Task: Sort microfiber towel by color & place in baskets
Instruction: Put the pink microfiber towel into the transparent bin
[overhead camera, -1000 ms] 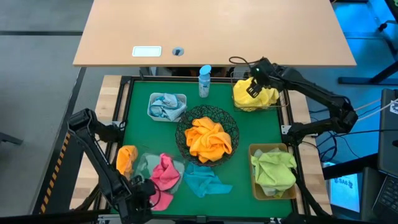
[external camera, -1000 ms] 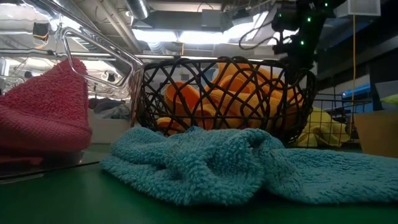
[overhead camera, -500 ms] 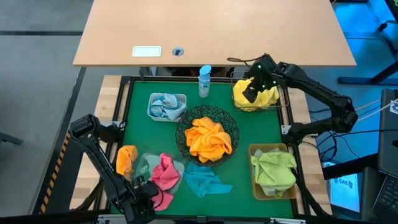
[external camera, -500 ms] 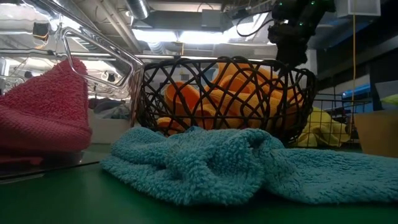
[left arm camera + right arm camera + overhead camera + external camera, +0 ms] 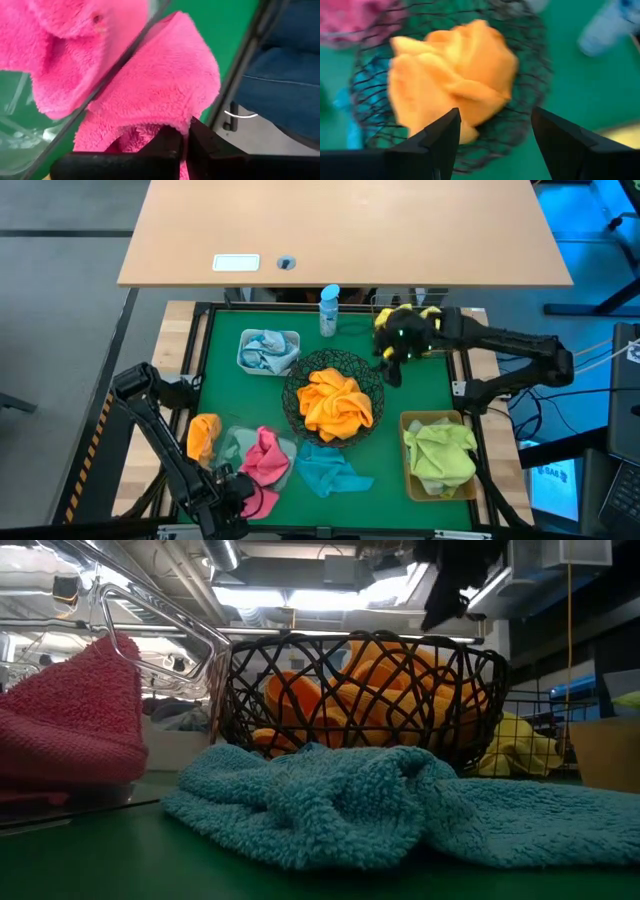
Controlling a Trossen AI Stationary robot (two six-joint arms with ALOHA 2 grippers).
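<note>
Towels are mostly sorted: orange in the round black wire-mesh bowl (image 5: 333,402) at frame centre, green in the tan rectangular bin (image 5: 440,456) lower right. Teal towel (image 5: 330,471) and orange towel (image 5: 204,434) are left loose, lower left. Pink towel (image 5: 165,85) is pinched by the closed left gripper (image 5: 181,146), bottom left. Right gripper (image 5: 492,132), spread wide and empty, is held just right of the bowl.

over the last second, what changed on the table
The right gripper left the yellow towel in the square wire basket and swung, open and empty, toward the black mesh bowl of orange towel. The left gripper closed on the pink towel by the clear tray. The teal towel, green towel and bottle stayed put.
</note>
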